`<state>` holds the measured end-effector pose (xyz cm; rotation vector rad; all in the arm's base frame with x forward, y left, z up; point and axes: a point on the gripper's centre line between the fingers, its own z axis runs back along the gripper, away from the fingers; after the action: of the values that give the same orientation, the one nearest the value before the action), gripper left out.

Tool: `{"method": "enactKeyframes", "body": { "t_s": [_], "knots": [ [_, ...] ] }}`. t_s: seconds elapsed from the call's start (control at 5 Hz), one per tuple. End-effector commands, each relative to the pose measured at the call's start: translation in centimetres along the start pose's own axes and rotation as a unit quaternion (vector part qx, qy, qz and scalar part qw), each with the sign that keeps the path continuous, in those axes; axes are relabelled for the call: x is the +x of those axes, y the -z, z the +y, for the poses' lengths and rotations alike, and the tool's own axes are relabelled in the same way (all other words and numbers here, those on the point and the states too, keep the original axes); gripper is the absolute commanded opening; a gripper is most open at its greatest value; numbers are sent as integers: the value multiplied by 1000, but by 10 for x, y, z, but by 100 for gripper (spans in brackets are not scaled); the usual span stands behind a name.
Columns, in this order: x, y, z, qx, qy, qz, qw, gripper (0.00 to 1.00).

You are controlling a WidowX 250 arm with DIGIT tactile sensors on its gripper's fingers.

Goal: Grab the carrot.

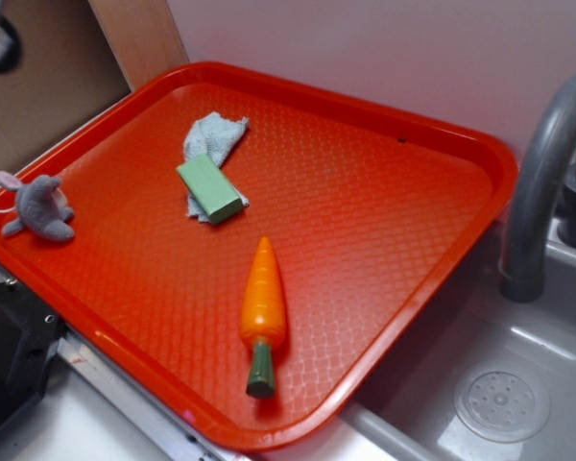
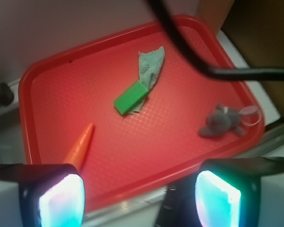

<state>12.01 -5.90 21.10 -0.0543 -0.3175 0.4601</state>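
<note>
The orange toy carrot (image 1: 263,298) lies on the red tray (image 1: 384,221) near its front edge, its tip pointing to the back and its dark green stem (image 1: 260,371) toward the front. In the wrist view the carrot (image 2: 80,147) shows at lower left, its thick end hidden behind the left finger. My gripper (image 2: 139,198) is open and empty, held high above the tray's near edge, with glowing pads (image 2: 61,201) wide apart. The gripper does not show in the exterior view.
A green rectangular block (image 1: 209,187) lies on a pale crumpled cloth (image 1: 214,137) at the tray's back left. A small grey plush mouse (image 1: 36,206) sits at the left rim. A grey faucet (image 1: 542,173) and sink (image 1: 499,394) stand to the right. A black cable (image 2: 213,66) crosses the wrist view.
</note>
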Motion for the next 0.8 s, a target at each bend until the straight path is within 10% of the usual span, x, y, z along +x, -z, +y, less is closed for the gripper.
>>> {"method": "enactKeyframes", "body": {
  "t_s": [0.0, 0.6],
  "knots": [
    [-3, 50, -44, -25, -20, 7, 999, 100],
    [-11, 153, -91, 18, 6, 36, 999, 100]
  ]
}}
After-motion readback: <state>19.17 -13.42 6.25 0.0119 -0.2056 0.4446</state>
